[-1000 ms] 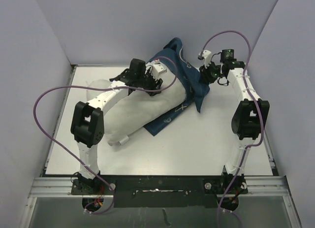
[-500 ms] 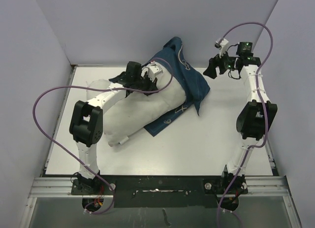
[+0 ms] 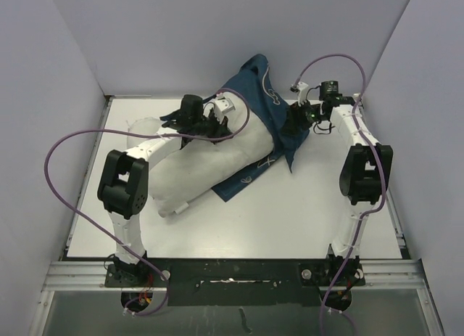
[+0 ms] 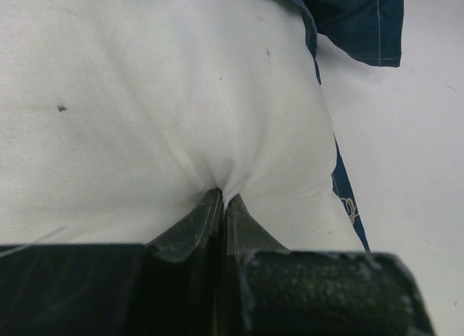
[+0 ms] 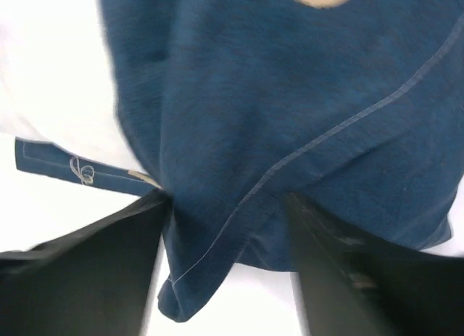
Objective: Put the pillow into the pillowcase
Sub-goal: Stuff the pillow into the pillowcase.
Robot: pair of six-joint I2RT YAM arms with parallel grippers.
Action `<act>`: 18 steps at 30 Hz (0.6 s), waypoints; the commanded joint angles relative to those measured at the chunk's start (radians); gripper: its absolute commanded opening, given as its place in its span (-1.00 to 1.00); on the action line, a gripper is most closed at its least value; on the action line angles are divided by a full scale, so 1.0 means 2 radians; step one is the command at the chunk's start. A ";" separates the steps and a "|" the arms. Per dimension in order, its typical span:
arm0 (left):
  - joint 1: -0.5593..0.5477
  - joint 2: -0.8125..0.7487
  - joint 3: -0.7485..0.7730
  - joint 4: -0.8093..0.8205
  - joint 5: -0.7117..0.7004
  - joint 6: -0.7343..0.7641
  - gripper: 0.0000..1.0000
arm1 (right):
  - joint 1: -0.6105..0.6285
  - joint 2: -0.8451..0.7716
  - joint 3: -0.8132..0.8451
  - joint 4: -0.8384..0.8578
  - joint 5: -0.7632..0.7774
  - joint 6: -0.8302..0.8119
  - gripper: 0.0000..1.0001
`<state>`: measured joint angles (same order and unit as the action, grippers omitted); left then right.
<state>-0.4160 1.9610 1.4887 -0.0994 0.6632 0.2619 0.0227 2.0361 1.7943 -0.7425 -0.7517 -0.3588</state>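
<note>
On the white surface (image 3: 290, 212), the pillow (image 3: 210, 162) lies with its far end partly inside the navy pillowcase (image 3: 270, 104). Near the pillow's middle, the left end effector (image 4: 221, 199) pinches a pucker of pillow cloth. Beside the pillow, the right end effector (image 5: 225, 205), spread wide, straddles the pillowcase hem. The step looks like stuffing; next, the right probably must close on that hem and draw it over the pillow.
</note>
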 commanded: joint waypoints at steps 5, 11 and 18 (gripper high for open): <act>0.008 -0.053 -0.032 0.000 0.031 -0.010 -1.00 | -0.022 -0.020 0.077 0.038 0.096 0.005 -1.00; 0.010 -0.065 -0.037 0.000 0.065 0.004 -1.00 | -0.065 -0.065 0.040 0.143 0.319 -0.062 -0.92; 0.010 -0.056 -0.021 0.003 0.116 0.003 -1.00 | -0.062 -0.157 -0.021 0.119 0.094 -0.110 0.97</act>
<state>-0.3969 1.8988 1.4200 -0.0784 0.7876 0.2672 -0.1604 1.8881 1.8145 -0.5255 -0.2661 -0.4904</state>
